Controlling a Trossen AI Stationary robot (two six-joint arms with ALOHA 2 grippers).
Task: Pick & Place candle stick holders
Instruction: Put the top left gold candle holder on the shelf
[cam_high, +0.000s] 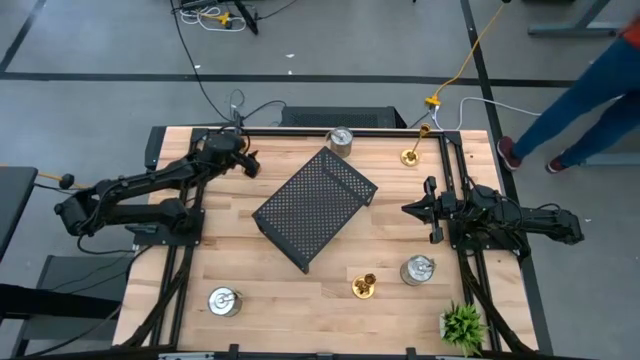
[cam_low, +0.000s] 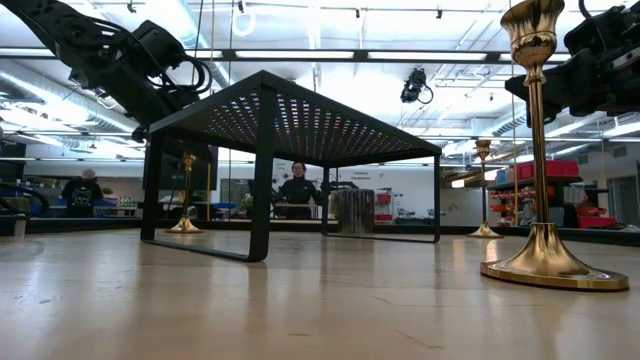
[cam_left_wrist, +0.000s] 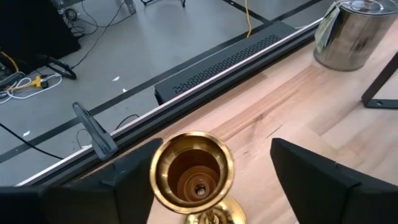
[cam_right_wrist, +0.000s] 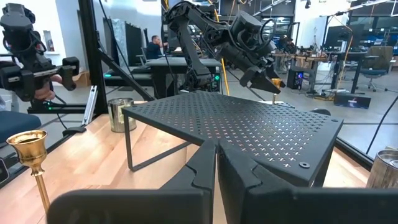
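A gold candlestick holder (cam_left_wrist: 193, 173) stands upright at the table's far left, seen from above with its cup open. My left gripper (cam_left_wrist: 205, 157) is open just above it, one finger on each side of the cup, not touching; it also shows in the high view (cam_high: 243, 160). My right gripper (cam_high: 432, 210) is shut and empty at the table's right side. Two more gold holders (cam_high: 411, 155) (cam_high: 364, 286) and three squat silver ones (cam_high: 340, 140) (cam_high: 418, 270) (cam_high: 224, 301) stand on their bases on the table.
A big black perforated tray (cam_high: 315, 207) stands upright on its legs mid-table, between the two arms. A small green plant (cam_high: 462, 323) sits at the near right corner. A person (cam_high: 590, 90) stands beyond the far right corner.
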